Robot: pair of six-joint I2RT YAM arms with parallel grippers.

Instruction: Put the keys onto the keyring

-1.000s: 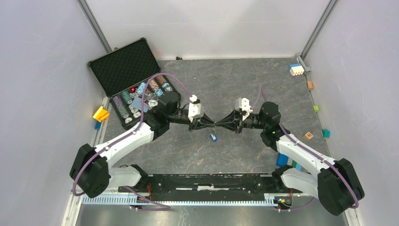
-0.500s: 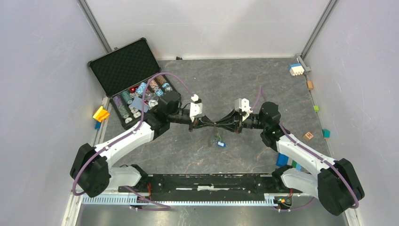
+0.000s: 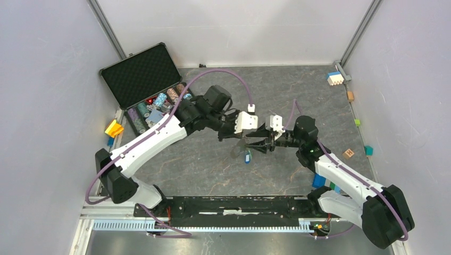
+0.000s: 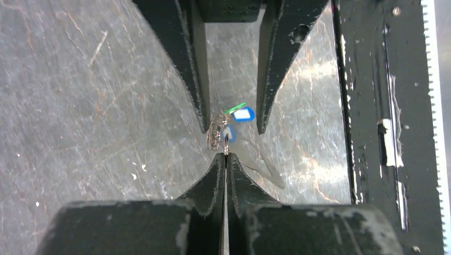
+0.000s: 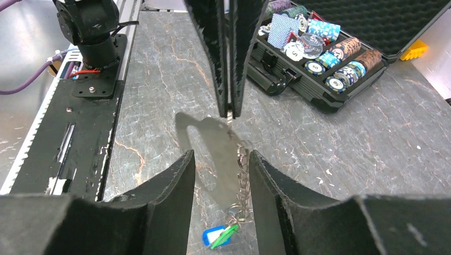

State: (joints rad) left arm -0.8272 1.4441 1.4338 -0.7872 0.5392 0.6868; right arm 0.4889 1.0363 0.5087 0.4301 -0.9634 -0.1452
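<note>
— Where's the keyring from where you stand?

— Hanging off the left pincer (image 4: 226,156). Its two fingers are pressed tight together, and the top end of the keyring (image 5: 243,178) is nipped right at their tips.

— And the rest of it?

— The chain stretch drops straight down from those tips. At its bottom end the keys (image 5: 220,235) dangle in a little bunch. I can pick out a blue tag (image 5: 214,236) and a green tag (image 5: 228,232) lying across each other. A third tag I can't make out in the tangle.

— What's the right pincer doing?

— The right pincer (image 5: 222,155) is spread, with nothing gripped. It points tip to tip at the left one, close by and a touch lower. The chain hangs down through the gap between its two fingers, nearer one than the other. Whether it brushes that finger I can't tell.

— So the keys are off the worktop?

— The bunch hangs below the left pincer's tips, over its own shadow on the worktop (image 5: 345,133). Even the lowest tag hangs clear of the stone.
</note>
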